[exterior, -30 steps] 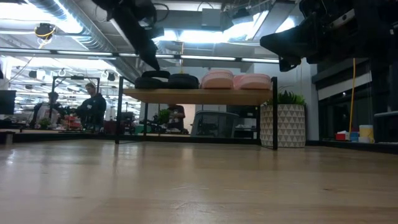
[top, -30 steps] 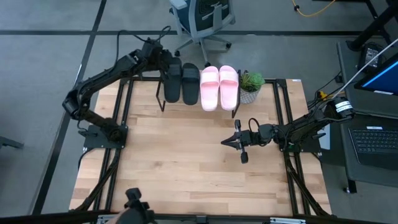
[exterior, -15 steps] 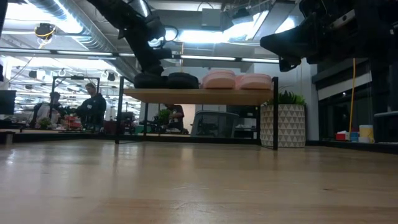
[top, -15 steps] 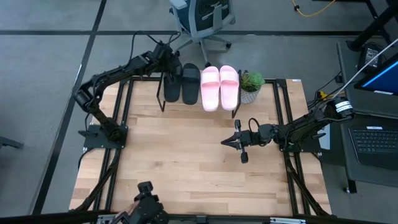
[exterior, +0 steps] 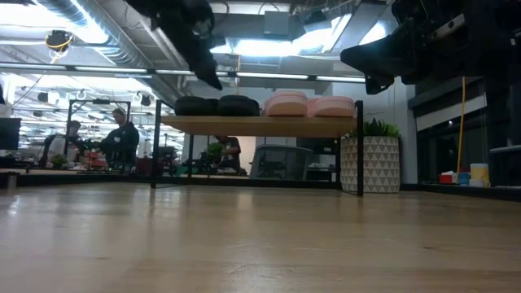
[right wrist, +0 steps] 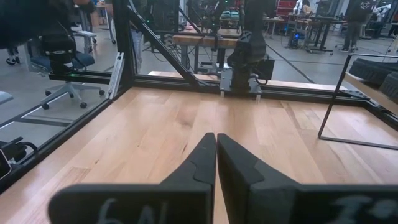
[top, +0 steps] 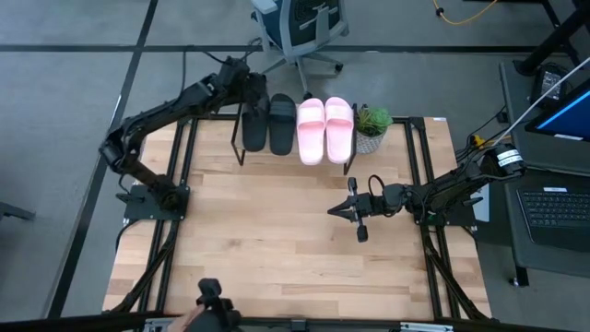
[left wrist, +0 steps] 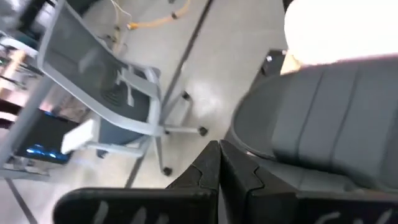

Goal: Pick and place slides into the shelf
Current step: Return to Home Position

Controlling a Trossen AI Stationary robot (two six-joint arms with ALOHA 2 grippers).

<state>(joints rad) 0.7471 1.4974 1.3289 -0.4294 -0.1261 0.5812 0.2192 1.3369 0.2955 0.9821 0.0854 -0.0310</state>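
Note:
All the slides lie side by side on the shelf (exterior: 260, 125) at the table's far edge, resting on their soles: two black ones (top: 255, 123) (top: 281, 123) on the left and two pale pink ones (top: 311, 129) (top: 339, 127) on the right. My left gripper (top: 247, 88) is shut and hangs a little above the far end of the leftmost black slide (exterior: 195, 105), apart from it. Its wrist view shows a black strap (left wrist: 323, 137) just beyond the shut fingertips (left wrist: 219, 163). My right gripper (top: 332, 212), also shut, waits above the table's right middle.
A small potted plant (top: 371, 125) in a patterned white pot (exterior: 370, 163) stands right of the shelf. An office chair (top: 300, 32) is beyond the far edge. Bare wooden tabletop (top: 277, 231) spreads between the shelf and the near edge. People sit far behind in the room (exterior: 122, 138).
My left gripper dipped down to the leftmost black slide half a second ago and has risen again, now standing clear above it. That slide sits a little lower and flatter on the shelf than a second ago. The right arm has kept still.

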